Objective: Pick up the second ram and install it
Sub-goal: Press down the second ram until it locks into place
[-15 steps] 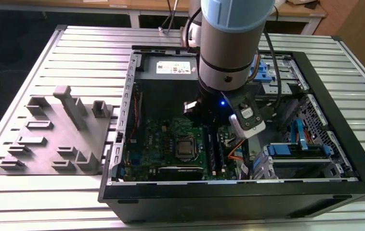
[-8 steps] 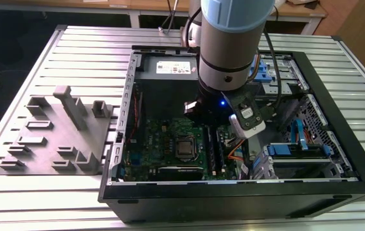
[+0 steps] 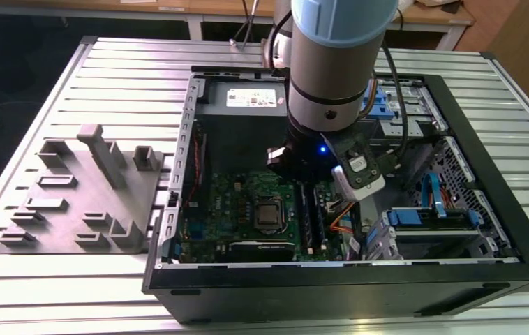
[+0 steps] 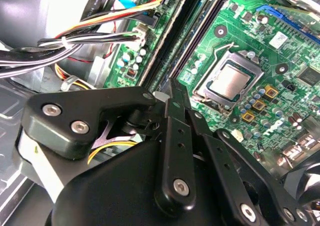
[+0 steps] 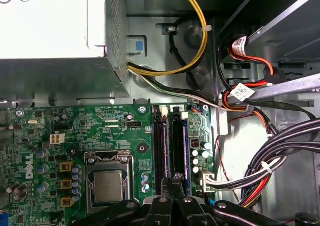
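Note:
My gripper (image 5: 171,182) is down inside the open computer case (image 3: 488,160), its two black fingers pressed together and shut, with nothing visible between them. The tips (image 4: 172,88) sit right over two long dark memory slots (image 5: 160,146) (image 5: 178,146) on the green motherboard (image 5: 100,131). These strips are seen edge-on, so I cannot tell the second ram from the slots themselves. In the exterior view a long dark strip (image 3: 308,220) stands on the board just below the arm (image 3: 330,84).
The processor socket (image 5: 107,183) lies beside the slots. The silver power supply (image 5: 55,31) and bundles of cables (image 5: 280,161) crowd the case's far and side walls. On the slatted table at the exterior view's left sits a grey holder block (image 3: 78,195).

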Available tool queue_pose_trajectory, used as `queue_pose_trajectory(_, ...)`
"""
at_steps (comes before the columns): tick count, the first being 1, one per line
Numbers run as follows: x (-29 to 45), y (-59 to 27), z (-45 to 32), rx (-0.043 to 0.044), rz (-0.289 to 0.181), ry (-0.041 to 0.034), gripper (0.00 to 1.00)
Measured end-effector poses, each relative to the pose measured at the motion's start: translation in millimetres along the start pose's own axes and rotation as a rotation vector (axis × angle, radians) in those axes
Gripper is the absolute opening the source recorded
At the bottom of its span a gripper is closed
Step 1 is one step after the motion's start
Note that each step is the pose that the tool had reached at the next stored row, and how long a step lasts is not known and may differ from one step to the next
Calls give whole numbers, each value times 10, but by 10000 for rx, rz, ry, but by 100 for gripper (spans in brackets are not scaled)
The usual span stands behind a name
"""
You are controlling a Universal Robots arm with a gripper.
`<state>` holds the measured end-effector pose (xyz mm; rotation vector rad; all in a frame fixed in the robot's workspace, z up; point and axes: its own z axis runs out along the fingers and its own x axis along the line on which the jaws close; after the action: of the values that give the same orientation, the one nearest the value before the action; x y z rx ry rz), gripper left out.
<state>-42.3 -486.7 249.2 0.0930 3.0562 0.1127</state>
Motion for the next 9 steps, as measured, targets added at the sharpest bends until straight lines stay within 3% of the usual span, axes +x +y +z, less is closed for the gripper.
queue_pose_trajectory(9,0,11,1,-7,0,1,7)
